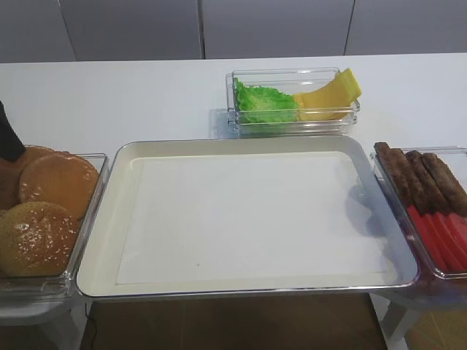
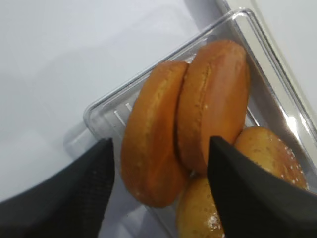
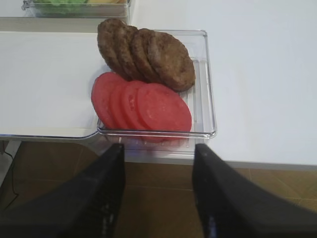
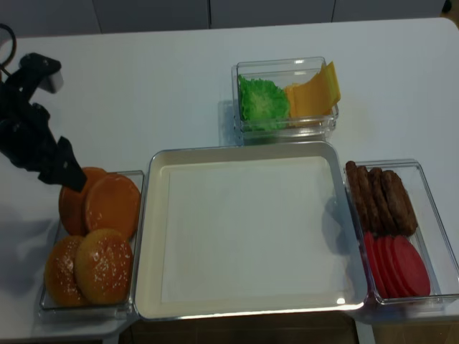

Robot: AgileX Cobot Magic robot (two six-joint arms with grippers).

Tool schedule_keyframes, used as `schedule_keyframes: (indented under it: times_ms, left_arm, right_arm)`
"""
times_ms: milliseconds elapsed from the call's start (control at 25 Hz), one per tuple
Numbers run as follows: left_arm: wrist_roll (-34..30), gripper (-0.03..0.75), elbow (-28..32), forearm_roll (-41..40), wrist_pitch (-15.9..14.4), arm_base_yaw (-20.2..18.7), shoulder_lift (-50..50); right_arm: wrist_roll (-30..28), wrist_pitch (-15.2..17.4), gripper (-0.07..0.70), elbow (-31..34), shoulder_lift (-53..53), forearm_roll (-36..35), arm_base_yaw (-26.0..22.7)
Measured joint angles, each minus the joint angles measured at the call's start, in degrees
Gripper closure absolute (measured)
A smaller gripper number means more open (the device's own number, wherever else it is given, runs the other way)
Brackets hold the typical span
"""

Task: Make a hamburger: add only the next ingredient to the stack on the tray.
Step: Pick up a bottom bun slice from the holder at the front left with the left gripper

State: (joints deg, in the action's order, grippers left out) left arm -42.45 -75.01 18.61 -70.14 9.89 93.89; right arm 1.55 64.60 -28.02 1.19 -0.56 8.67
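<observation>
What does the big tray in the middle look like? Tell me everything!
The tray is a large cream rectangle with a shiny silver rim and rounded corners. A white paper liner lies flat inside, with no food on it yet. It sits level on the white table, close between clear bins: buns on one side, patties and tomato slices on the other.

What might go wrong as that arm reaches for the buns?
The two flat buns lean against each other, so the open left gripper could pinch both or snag the bin's clear wall. The sesame buns lie right beside them and could get knocked. The tray holds nothing yet, so the wrong bun would start the burger badly.
</observation>
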Motion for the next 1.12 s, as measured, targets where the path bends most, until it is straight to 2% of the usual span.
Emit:
schedule_keyframes:
  times_ms: [480, 800, 1000, 1120]
  left_arm:
    - [-1.68, 0.277, 0.00, 2.52, 0.13, 0.00, 4.07]
    - [-2.57, 0.397, 0.00, 2.96, -0.06, 0.00, 4.07]
    - [-2.57, 0.416, -1.99, 2.69, -0.27, 0.00, 4.07]
    - [-2.61, 0.396, -2.99, 2.62, 0.13, 0.00, 4.07]
  right_arm:
    - [0.00, 0.00, 0.276, 0.00, 0.00, 0.00, 0.00]
    - [0.00, 0.00, 0.276, 0.00, 0.00, 0.00, 0.00]
    - [0.00, 0.00, 0.276, 0.00, 0.00, 0.00, 0.00]
    - [0.00, 0.00, 0.276, 0.00, 0.00, 0.00, 0.00]
